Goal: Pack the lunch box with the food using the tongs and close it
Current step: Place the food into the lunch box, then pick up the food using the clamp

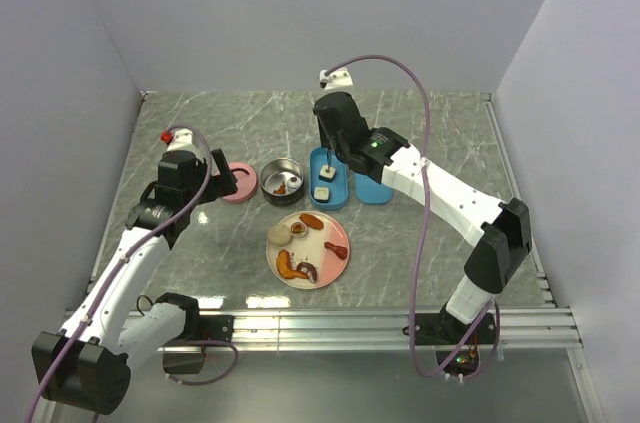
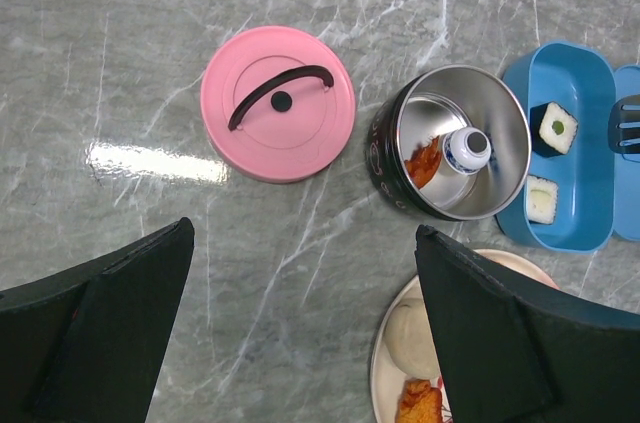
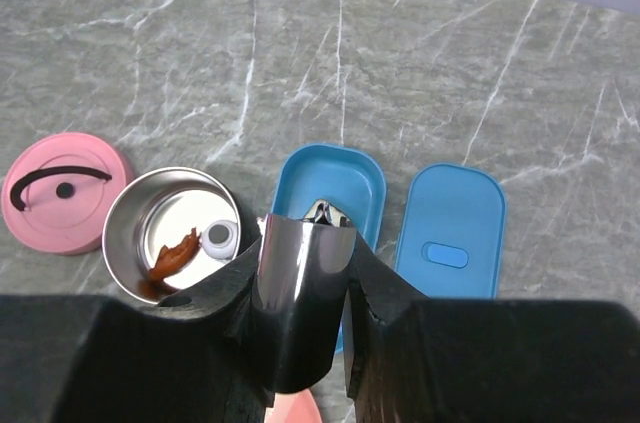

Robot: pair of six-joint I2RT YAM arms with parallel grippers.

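My right gripper (image 3: 305, 315) is shut on the silver tongs (image 3: 300, 293), whose closed tips (image 3: 327, 212) hang over the open blue lunch box (image 3: 336, 165). In the left wrist view two white sushi squares (image 2: 557, 129) (image 2: 541, 199) lie inside the lunch box (image 2: 590, 73), and the tong tips (image 2: 625, 124) show at its right edge. More food sits on the pink plate (image 1: 343, 261): a beige bun (image 1: 279, 234), a brown round (image 1: 299, 229), a red sausage (image 1: 335, 247) and an orange shrimp (image 1: 288, 263). My left gripper (image 2: 305, 323) hangs open over bare table.
The blue lid (image 3: 450, 233) lies just right of the lunch box. A steel bowl (image 2: 500, 113) left of the box holds an orange piece (image 2: 425, 161) and a small white bottle. A pink round lid (image 2: 278, 103) with a black handle lies further left.
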